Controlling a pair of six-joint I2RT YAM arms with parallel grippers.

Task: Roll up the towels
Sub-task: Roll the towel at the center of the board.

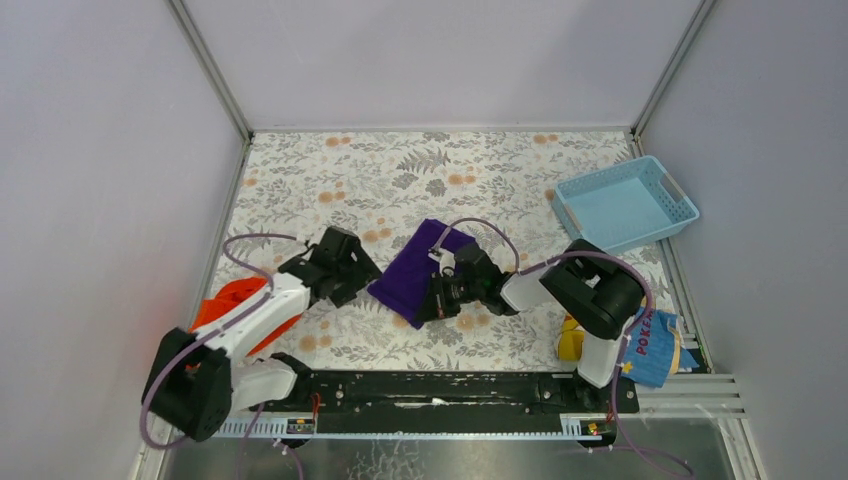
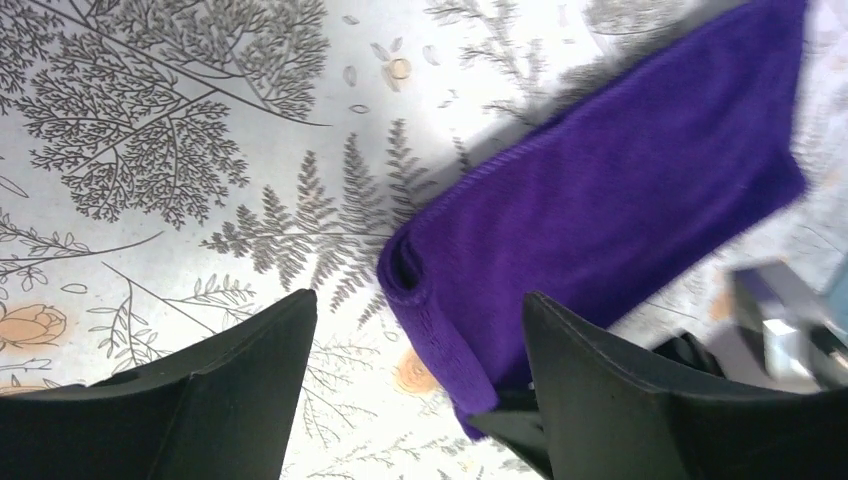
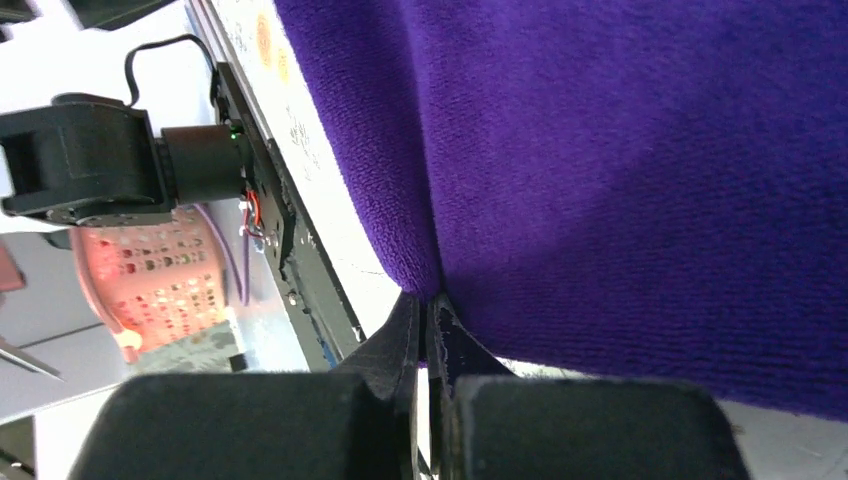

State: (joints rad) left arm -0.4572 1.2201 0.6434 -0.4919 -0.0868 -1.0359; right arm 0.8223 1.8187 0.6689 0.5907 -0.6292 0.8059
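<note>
Purple towel [image 1: 415, 272] lies mid-way on the patterned surface [image 1: 330, 180], between both arms. Left wrist: left claw [image 2: 420, 300] released, straddling the curled end [image 2: 405, 272]; best closed low, under the fold. Right wrist: right claw [image 3: 425, 305] clenched on the towel's edge, which wants even tension.

White-shelled left arm [image 1: 265, 305] and right arm [image 1: 525, 290], black joints, looped purple cables [image 1: 252, 237], black wedge-shaped fingers [image 2: 230, 390].

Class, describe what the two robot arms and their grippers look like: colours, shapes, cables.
The left arm and right arm pair white shells with black joints; a lilac cable loops along each. The left gripper and right gripper have matte black, wedge-shaped fingers.
</note>
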